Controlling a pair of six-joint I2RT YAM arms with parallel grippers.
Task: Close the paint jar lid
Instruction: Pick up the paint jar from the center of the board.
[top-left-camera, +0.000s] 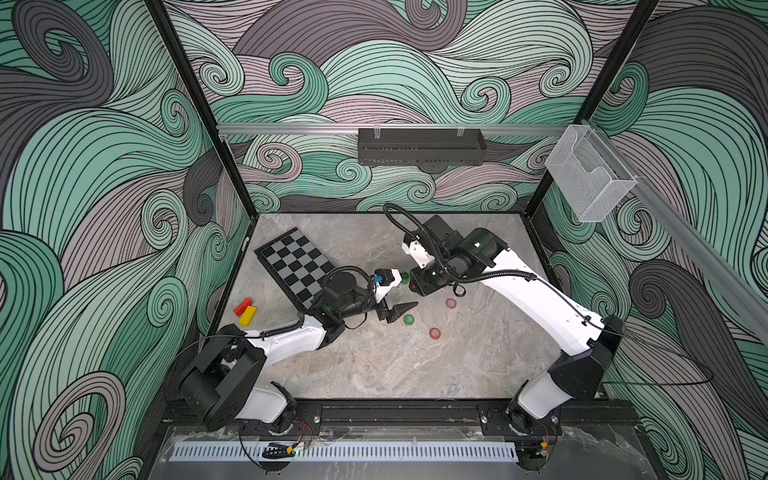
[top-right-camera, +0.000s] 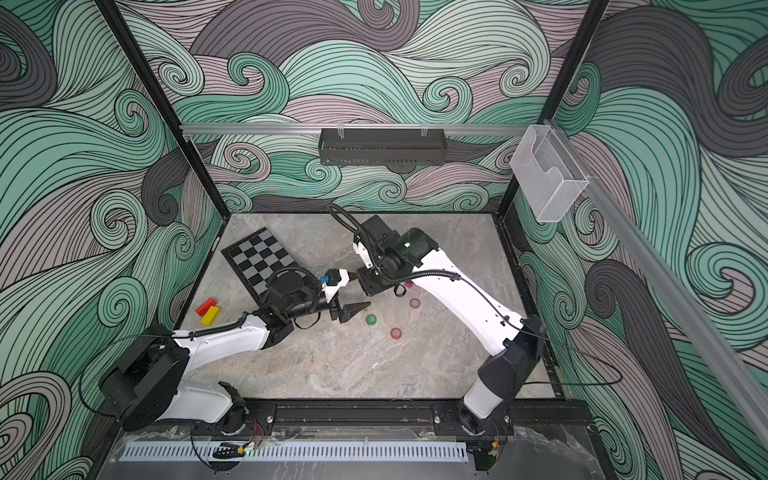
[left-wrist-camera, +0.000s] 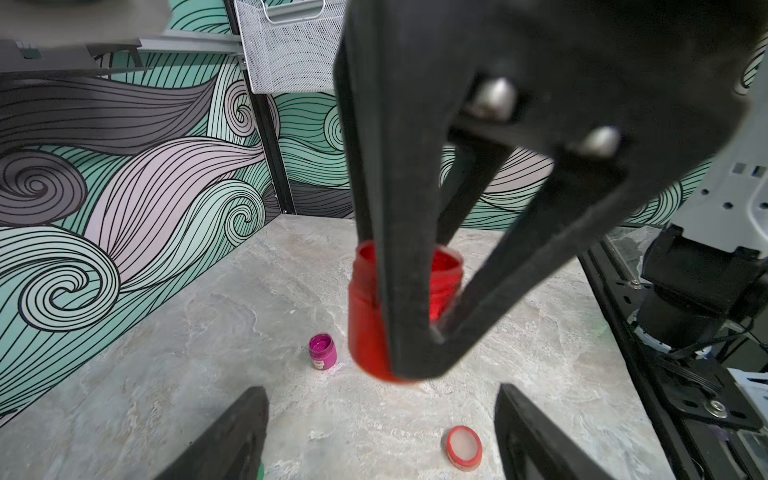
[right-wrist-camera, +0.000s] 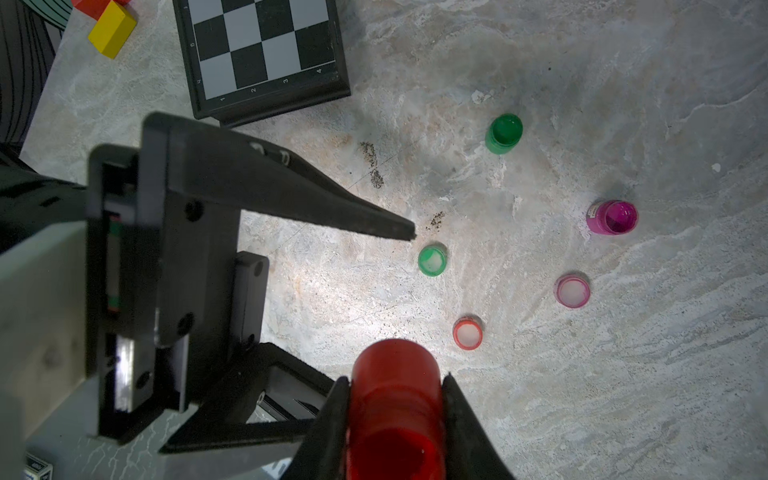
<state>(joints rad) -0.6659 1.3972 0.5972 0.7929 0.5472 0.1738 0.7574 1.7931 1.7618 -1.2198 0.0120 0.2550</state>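
Observation:
My right gripper (right-wrist-camera: 395, 380) is shut on an open red paint jar (right-wrist-camera: 395, 407), held above the table; its mouth has no lid. The left wrist view shows the same red jar (left-wrist-camera: 365, 316) pinched between the right fingers. The red lid (right-wrist-camera: 468, 333) lies inside-up on the table, also seen in a top view (top-left-camera: 434, 333). My left gripper (left-wrist-camera: 381, 390) stands open and empty, low over the table, with the red lid (left-wrist-camera: 464, 447) just inside one finger. In both top views the jar is hidden under the right wrist.
A green lid (right-wrist-camera: 432, 261) and a pink lid (right-wrist-camera: 572, 291) lie near the red one. An open green jar (right-wrist-camera: 503, 134) and a magenta jar (right-wrist-camera: 613, 217) stand farther off. A chessboard (top-left-camera: 297, 266) and red and yellow blocks (top-left-camera: 246, 311) sit at the left.

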